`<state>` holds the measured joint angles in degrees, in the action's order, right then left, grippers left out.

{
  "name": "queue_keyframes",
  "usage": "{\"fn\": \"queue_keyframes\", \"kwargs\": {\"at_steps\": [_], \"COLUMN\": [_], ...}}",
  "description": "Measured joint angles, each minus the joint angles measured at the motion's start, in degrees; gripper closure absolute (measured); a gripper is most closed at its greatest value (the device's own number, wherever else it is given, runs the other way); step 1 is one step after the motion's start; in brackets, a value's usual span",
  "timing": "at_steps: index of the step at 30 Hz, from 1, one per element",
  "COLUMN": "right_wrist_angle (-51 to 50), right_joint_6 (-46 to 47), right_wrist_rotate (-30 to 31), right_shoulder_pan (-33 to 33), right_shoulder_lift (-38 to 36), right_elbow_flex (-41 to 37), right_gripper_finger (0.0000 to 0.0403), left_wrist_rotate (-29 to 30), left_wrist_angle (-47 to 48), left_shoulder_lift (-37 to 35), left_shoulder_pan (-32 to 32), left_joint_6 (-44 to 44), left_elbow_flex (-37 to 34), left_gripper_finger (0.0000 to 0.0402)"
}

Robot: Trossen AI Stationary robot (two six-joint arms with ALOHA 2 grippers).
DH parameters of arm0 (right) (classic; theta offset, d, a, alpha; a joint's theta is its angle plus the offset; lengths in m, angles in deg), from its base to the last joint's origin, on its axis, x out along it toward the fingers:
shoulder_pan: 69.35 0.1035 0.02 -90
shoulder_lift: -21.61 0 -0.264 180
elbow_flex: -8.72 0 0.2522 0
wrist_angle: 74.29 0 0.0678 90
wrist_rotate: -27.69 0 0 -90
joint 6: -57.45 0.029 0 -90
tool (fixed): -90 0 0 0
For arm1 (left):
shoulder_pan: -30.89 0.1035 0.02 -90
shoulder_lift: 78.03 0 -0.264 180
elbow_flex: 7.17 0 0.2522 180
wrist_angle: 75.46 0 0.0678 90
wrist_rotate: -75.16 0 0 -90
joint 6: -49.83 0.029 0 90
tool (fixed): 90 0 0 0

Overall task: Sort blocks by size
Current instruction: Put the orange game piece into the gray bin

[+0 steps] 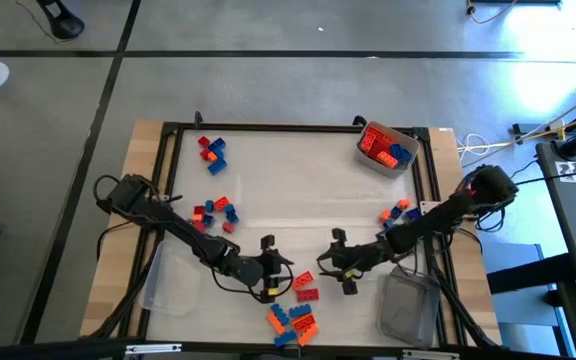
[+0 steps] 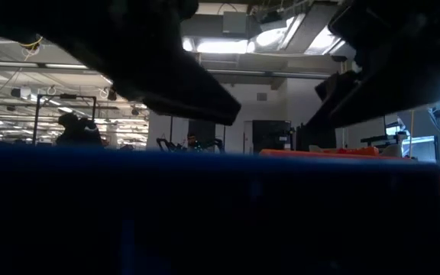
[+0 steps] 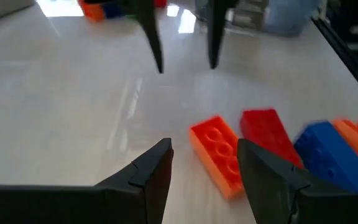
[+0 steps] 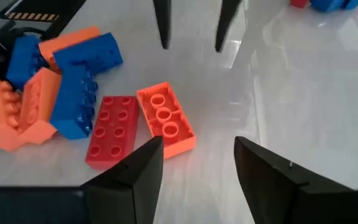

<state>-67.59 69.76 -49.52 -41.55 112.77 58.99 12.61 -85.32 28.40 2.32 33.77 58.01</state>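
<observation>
The left tool [image 1: 271,266] is held low over the desk [image 1: 298,190] with its fingers [image 3: 154,165] parted and nothing gripped between them. Just ahead of it and slightly to one side, an orange brick [image 3: 219,152] lies flat on the desk, touched along its side by a red brick [image 3: 267,134]. The right tool [image 1: 343,263] is set facing the left one across the same pair, its fingers [image 4: 143,168] likewise parted and empty; the orange brick [image 4: 165,119] and red brick [image 4: 112,129] are seen just beyond its tips. Beside these, a heap of blue and orange blocks [image 1: 292,322] is gathered near the desk's front edge. Farther out, small clusters of blocks [image 1: 214,213] are scattered on either side, and a clear tub [image 1: 385,148] holding red and orange blocks is placed at the far corner.
</observation>
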Motion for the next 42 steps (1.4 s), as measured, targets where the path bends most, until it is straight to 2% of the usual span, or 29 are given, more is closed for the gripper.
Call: {"fn": "queue_keyframes", "kwargs": {"at_steps": [8,15,23,26,33,42], "right_wrist_angle": [3.96,7.17,8.06,8.18,7.89,8.05], "right_joint_6": [0.08,-0.7,-0.78,-0.78,-0.78,-0.8], "right_wrist_rotate": [-0.41,-0.84,-1.08,-1.08,-1.26,-1.22], "right_shoulder_pan": [-0.02,-0.04,-0.04,-0.04,-0.04,-0.04], "right_shoulder_lift": [4.88,5.51,5.51,5.51,5.51,5.51], "right_elbow_flex": [0.02,0.07,0.04,0.04,0.04,0.04], "right_gripper_finger": [0.0207,0.0207,0.0207,0.0207,0.0207,0.0207], "left_wrist_rotate": [-2.71,-3.71,-8.74,-9.09,-9.48,-8.74], "left_wrist_angle": [-3.11,-3.34,-5.62,-4.6,-3.22,-2.6], "left_shoulder_lift": [2.19,5.06,7.09,7.04,7.43,10.03], "left_shoulder_pan": [-0.23,0.77,2.48,2.5,2.47,2.55], "left_joint_6": [-0.12,-1.86,-2.88,-2.32,-2.1,-3.09], "left_elbow_flex": [-0.02,0.02,0.44,1.49,2.71,2.67], "left_gripper_finger": [0.0233,0.0233,0.0232,0.0217,0.015,0.0147]}}
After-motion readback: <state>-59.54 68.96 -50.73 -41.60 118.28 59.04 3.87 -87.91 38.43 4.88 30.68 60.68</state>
